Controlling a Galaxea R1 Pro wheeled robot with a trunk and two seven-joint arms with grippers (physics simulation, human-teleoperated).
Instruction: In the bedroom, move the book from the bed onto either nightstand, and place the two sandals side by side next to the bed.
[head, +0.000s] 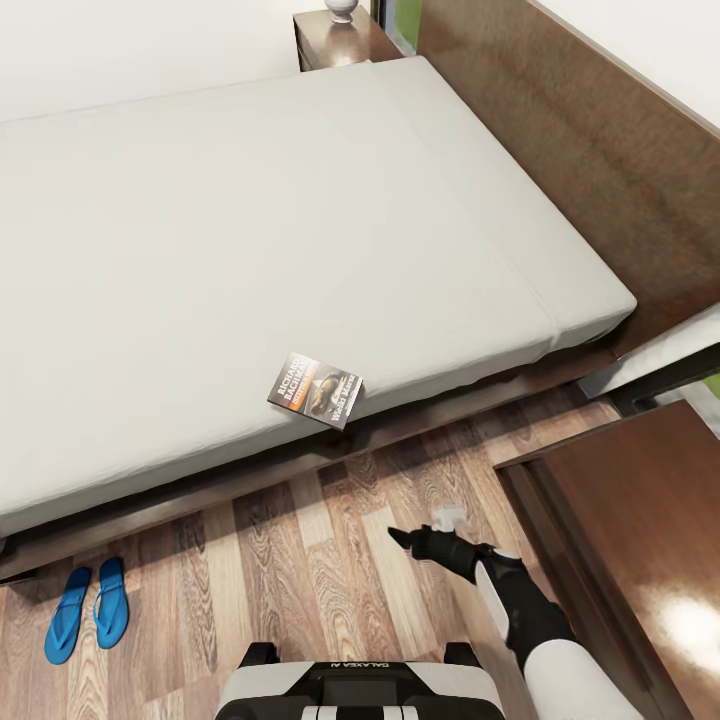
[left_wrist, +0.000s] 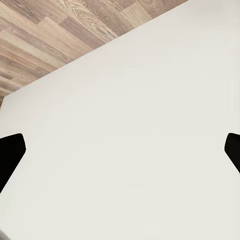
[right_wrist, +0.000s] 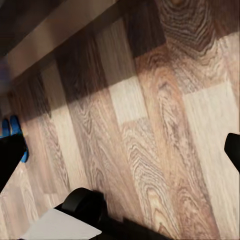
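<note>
Two sandals (head: 88, 610) lie side by side on the wood floor (head: 330, 560) close to the bed's (head: 260, 260) near edge, at the head view's lower left. The book (head: 316, 389) rests cover-up on the mattress, right at its near edge, one corner reaching the rim. The right gripper (head: 402, 538) hangs over the floor, below the book in the head view and a little to its right, well apart from it and touching nothing. In the right wrist view its fingertips (right_wrist: 10, 155) stand wide apart with bare planks between them, and a bit of blue sandal (right_wrist: 12, 127) shows beside one tip. The left gripper (left_wrist: 120, 152) is likewise spread wide, over a plain white surface, holding nothing. A nightstand (head: 340, 38) stands at the bed's far corner; a dark-brown cabinet (head: 640, 540) sits at the right.
</note>
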